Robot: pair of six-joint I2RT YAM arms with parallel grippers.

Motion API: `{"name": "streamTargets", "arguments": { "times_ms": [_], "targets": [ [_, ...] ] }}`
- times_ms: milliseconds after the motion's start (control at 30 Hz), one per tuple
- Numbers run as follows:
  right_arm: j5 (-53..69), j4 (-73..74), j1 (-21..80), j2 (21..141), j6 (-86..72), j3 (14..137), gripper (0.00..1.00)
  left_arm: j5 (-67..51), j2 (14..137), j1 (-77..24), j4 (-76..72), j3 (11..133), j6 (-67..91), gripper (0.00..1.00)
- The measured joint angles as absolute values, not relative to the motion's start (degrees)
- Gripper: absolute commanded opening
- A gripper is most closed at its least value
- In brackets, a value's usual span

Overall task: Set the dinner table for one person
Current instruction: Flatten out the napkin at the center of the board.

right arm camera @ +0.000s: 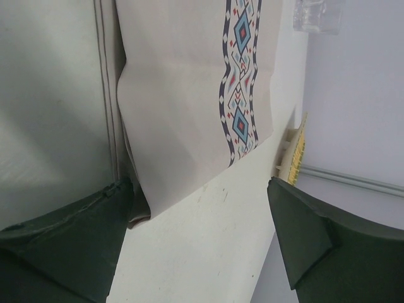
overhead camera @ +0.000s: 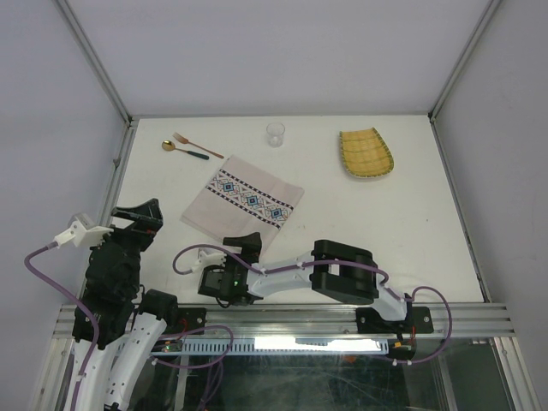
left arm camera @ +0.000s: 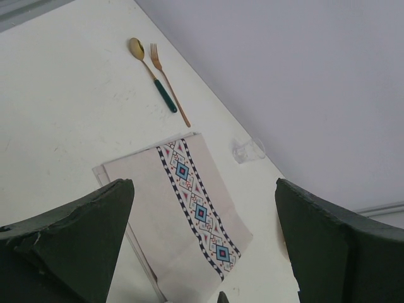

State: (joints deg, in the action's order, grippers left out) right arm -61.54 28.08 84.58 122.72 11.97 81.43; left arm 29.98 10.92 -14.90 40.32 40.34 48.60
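The dinner table (overhead camera: 377, 231) is a white tabletop. On it a pale placemat (overhead camera: 244, 199) with a blue-red patterned band lies at an angle. Behind it are a gold spoon (overhead camera: 182, 150) with a green handle, a copper fork (overhead camera: 199, 145), a clear glass (overhead camera: 274, 134) and a yellow woven plate (overhead camera: 366, 154). My right gripper (overhead camera: 241, 247) is open, low over the table just in front of the placemat's near corner (right arm camera: 142, 208), which lies beside one finger (right arm camera: 76, 233). My left gripper (overhead camera: 145, 218) stands open at the left, raised and facing the placemat (left arm camera: 170, 214), holding nothing.
A metal rail (overhead camera: 282, 318) runs along the table's near edge. Grey walls close in the back and both sides. The left wrist view shows the spoon (left arm camera: 151, 72) and fork (left arm camera: 169, 85) side by side, with the glass (left arm camera: 248, 150) near the far wall.
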Motion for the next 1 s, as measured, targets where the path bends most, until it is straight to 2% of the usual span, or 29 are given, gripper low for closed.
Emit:
{"name": "streamTargets", "arguments": {
  "times_ms": [433, 1000],
  "targets": [
    [-65.60, 21.98, 84.31, 125.40, 18.02, 82.02, 0.91, 30.26, 10.44, -14.90, 41.19, 40.69, 48.42, 0.99],
    [-67.96, 0.82, 82.11, 129.43, 28.38, 82.39, 0.92, 35.94, 6.76, -14.90, 44.51, 49.98, 45.80, 0.99]
  ]
}}
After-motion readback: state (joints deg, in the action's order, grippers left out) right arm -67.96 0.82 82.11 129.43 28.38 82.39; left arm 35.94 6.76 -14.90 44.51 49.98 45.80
